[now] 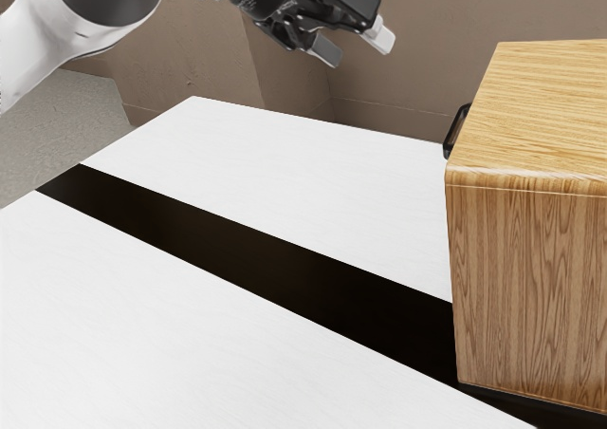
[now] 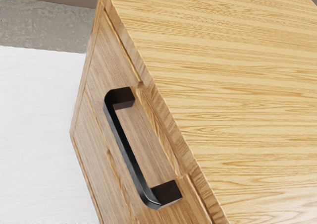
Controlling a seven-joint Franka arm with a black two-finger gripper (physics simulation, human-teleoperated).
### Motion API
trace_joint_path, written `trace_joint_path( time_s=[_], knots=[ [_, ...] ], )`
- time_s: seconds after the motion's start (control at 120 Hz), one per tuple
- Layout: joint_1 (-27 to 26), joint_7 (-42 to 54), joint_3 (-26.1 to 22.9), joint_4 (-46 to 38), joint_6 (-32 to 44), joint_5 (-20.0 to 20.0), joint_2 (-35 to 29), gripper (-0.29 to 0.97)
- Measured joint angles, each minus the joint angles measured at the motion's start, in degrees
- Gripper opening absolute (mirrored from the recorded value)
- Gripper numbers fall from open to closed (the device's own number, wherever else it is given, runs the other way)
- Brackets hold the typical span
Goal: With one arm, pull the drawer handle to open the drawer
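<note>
Fingers [image 1: 325, 47] spread, held high above table [image 1: 285, 182], well apart from drawer handle [image 1: 454, 132]

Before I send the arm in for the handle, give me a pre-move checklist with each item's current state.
1. Tool open and empty: ok, its fingers stand apart with nothing between them.
2. Drawer handle in sight: ok, a black bar on the cabinet front.
3. Tool at the handle: not ok, it hangs in the air, apart from the cabinet, toward the exterior view's left.
4. Path to the handle: ok, no object stands between tool and handle.
5. Drawer front at start position: ok, it sits flush, not yet pulled.
6. Fingers lined up across the bar: cannot tell.
</note>
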Motion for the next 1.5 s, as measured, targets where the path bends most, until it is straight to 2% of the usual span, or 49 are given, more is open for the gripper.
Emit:
trace_joint_path(
  time_s=[0.15,0.508,0.825,1.092,1.5],
  knots=[
    [0.09,-0.02,0.81,-1.28,0.46,0.15,0.49,0.68],
    [0.19,-2.68,2.54,-4.97,3.3,-3.25,0.74,0.68],
    [-0.71,-4.59,1.99,-5.07,5.91,-0.15,2.52,0.68],
    [-3.12,-5.59,1.93,-4.98,7.3,0.38,3.7,0.68],
    [-2.75,-6.66,2.31,-5.15,7.52,1.77,4.27,0.68]
  ],
)
